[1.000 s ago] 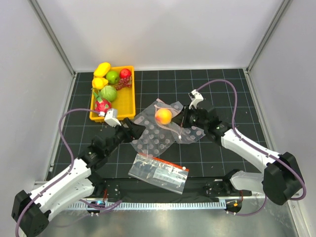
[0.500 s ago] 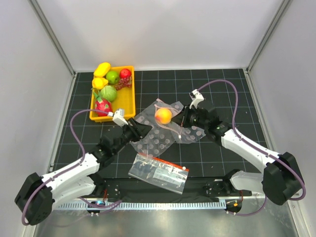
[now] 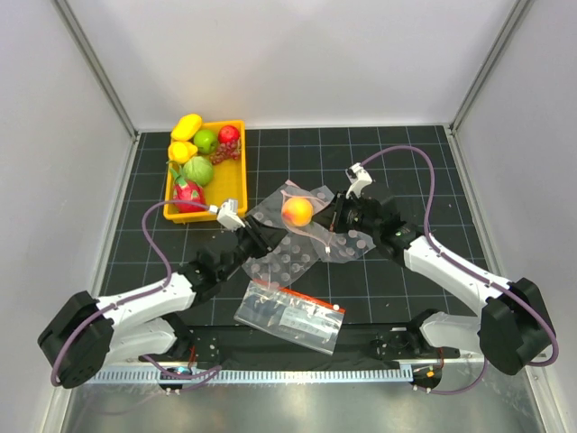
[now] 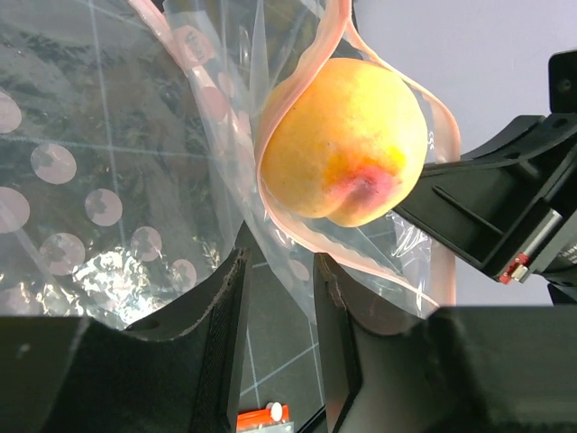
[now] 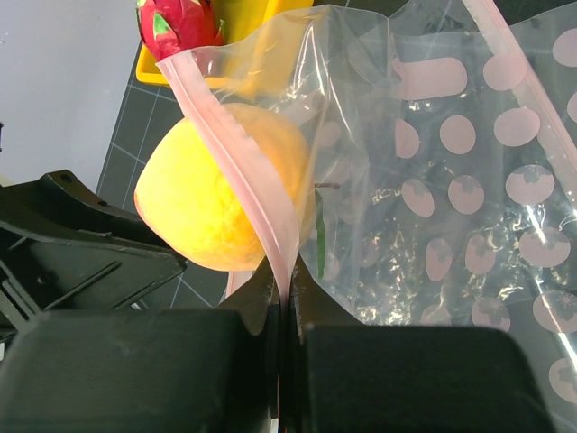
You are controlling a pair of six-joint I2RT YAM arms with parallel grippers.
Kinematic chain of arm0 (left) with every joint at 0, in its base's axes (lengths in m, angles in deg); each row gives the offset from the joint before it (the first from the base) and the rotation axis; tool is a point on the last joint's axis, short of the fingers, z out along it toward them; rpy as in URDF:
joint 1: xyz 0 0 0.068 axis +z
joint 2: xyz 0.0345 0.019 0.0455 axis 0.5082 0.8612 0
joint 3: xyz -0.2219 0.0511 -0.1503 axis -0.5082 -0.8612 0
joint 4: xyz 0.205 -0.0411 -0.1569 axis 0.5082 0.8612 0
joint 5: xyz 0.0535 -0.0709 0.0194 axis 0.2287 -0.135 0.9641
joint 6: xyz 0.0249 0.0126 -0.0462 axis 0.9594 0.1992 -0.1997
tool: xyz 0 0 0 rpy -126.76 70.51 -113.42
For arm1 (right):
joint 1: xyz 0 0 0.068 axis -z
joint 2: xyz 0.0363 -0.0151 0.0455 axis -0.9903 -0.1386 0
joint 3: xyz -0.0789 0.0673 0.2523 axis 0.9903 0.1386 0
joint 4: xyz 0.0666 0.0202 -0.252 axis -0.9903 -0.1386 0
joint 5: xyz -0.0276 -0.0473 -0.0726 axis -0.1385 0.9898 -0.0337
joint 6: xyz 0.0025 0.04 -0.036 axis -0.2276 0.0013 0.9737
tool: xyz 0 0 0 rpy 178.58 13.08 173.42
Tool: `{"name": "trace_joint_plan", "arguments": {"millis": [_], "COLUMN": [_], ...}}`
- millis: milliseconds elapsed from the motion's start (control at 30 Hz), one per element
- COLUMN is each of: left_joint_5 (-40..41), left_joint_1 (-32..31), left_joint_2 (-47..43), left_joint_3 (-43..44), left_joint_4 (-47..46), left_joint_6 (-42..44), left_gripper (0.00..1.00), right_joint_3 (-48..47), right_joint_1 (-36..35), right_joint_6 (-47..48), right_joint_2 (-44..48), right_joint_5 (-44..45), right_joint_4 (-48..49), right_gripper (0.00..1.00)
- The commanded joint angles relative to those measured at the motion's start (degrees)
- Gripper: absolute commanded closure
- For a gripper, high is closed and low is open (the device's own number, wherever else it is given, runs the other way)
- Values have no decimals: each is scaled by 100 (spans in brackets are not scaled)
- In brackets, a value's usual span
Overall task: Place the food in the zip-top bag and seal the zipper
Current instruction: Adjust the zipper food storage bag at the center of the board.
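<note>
An orange peach (image 3: 298, 211) sits in the mouth of the zip-top bag (image 3: 347, 240), with the pink zipper (image 4: 306, 65) looped round it. My right gripper (image 3: 330, 219) is shut on the zipper strip (image 5: 239, 162) just beside the peach (image 5: 203, 198). My left gripper (image 3: 260, 236) is just below and left of the peach (image 4: 347, 144). Its jaws (image 4: 278, 263) stand apart with a narrow gap, and a fold of bag film hangs at their tips. More food lies in the yellow tray (image 3: 230, 194): a green apple (image 3: 206, 141), a bigger green fruit (image 3: 198, 170) and yellow pieces (image 3: 187, 126).
The zip-top bag's clear film with round pink dots lies under and left of the peach. A clear printed bag with a red band (image 3: 290, 314) lies near the front edge. A pink dragon fruit (image 3: 187, 192) and a red fruit (image 3: 229, 134) share the tray.
My left arm has reached right and forward to the bag's mouth, and its jaws have narrowed. The right gripper, bag and peach have stayed put.
</note>
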Motion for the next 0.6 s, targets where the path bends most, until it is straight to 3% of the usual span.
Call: {"name": "trace_joint_plan", "arguments": {"millis": [0,367,567], "left_joint_5": [246,431,466], "left_joint_1": [-60,-175,-245], "left_joint_2": [174,684,1026], "left_joint_3": [242,400,497], "left_joint_4": [-474,-808,-1019], "left_joint_6": [-55,-46,-99], "left_gripper": [63,65,70], "right_joint_3": [40,49,58], "right_joint_1": [26,17,17], "right_joint_6": [-92,-83,-109], "right_joint_2": [61,88,96], "right_joint_5": [-85,-120,-121], "right_joint_4": [335,343,343], "right_gripper": [99,99,99]}}
